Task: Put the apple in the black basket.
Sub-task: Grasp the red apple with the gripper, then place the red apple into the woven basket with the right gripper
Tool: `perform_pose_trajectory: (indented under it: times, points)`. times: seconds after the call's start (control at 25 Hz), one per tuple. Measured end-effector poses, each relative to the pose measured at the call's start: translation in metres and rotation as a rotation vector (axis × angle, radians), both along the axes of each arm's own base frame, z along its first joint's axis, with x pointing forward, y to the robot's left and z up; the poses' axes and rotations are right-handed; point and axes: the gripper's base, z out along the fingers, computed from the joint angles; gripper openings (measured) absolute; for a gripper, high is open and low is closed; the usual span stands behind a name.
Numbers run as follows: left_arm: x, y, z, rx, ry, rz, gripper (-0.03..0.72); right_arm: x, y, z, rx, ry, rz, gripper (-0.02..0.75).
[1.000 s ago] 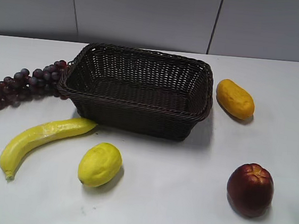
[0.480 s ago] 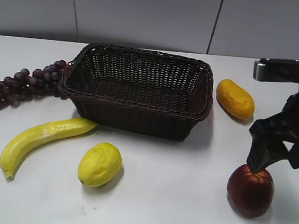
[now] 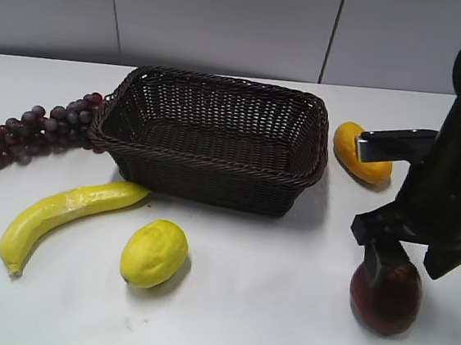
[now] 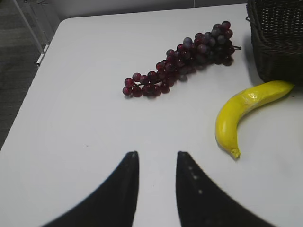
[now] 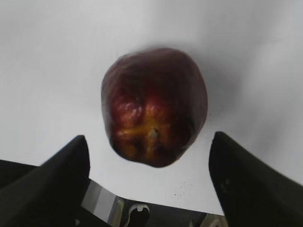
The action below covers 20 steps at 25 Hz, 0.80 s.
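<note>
**Right gripper spread over the apple**

The apple (image 3: 385, 298) sits on the white desk (image 3: 266, 308) at the front right, well apart from the black basket (image 3: 213, 138), which stands toward the back. The right gripper (image 5: 149, 156) hangs directly above the fruit — its jaws set wide, one on each side, neither touching the skin. The left gripper (image 4: 156, 163) hovers over bare desk with jaws narrowly parted and holding nothing — grapes (image 4: 182, 64) and a banana (image 4: 244, 111) lie beyond it.

Matte black right gripper (image 3: 395, 252), curved black fingers (image 5: 57, 175), silver bracket
</note>
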Motion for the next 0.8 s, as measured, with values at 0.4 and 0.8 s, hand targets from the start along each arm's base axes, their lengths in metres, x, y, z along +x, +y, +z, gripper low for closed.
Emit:
perform_pose_trajectory:
  times: [0.4,0.8]
  points:
    - [0.0,0.0,0.0,0.0,0.0,0.0,0.202,0.008,0.004,-0.03,-0.041,0.083,-0.046,0.569]
    - [0.0,0.0,0.0,0.0,0.0,0.0,0.202,0.011,0.006,-0.026,-0.045,0.106,-0.036,0.569]
